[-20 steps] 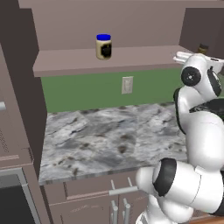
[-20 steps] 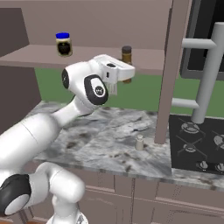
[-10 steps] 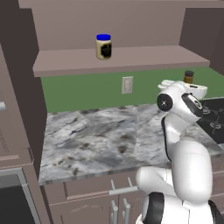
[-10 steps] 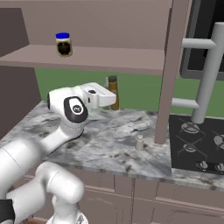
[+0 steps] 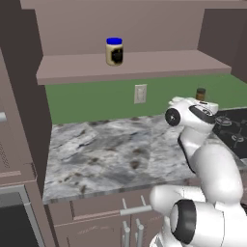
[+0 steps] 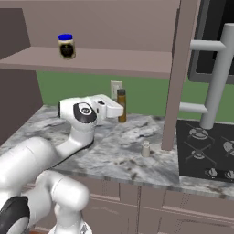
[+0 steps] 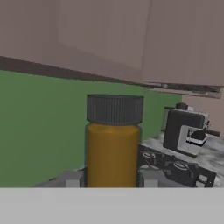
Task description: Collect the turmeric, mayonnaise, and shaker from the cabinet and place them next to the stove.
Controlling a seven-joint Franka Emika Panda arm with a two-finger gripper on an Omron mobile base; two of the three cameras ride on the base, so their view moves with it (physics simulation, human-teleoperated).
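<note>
The end effector [image 7: 112, 178] is gripping the turmeric [image 7: 113, 142], its two fingers [image 7: 72, 178] sitting against either side of the amber bottle low on its body, with the dark ribbed cap standing upright above them; in the right base view the end effector [image 6: 119, 109] is reaching forward from the white arm and the turmeric [image 6: 121, 105] is standing upright at its tip, down at the level of the worktop [image 6: 114, 151] and in front of the green back wall, though whether the bottle's base is touching the marble cannot be told; in the left base view only the turmeric's dark cap [image 5: 200, 93] and the upper part of its amber body are showing above the arm's white wrist.

The cabinet [image 6: 105, 61] is spanning the wall above, its long flat shelf board running across both base views; the worktop is lying below it, grey and veined; the stove [image 6: 205, 151] is sitting at the right end of the worktop, black with grey ringed burners, just beyond the cabinet's upright side panel; the mayonnaise [image 5: 114, 51] is standing upright on the cabinet shelf, blue lid on top, well apart from the arm; the shaker [image 6: 146, 149] is standing on the worktop near the foot of the side panel, close to the stove's left edge and apart from the turmeric.
</note>
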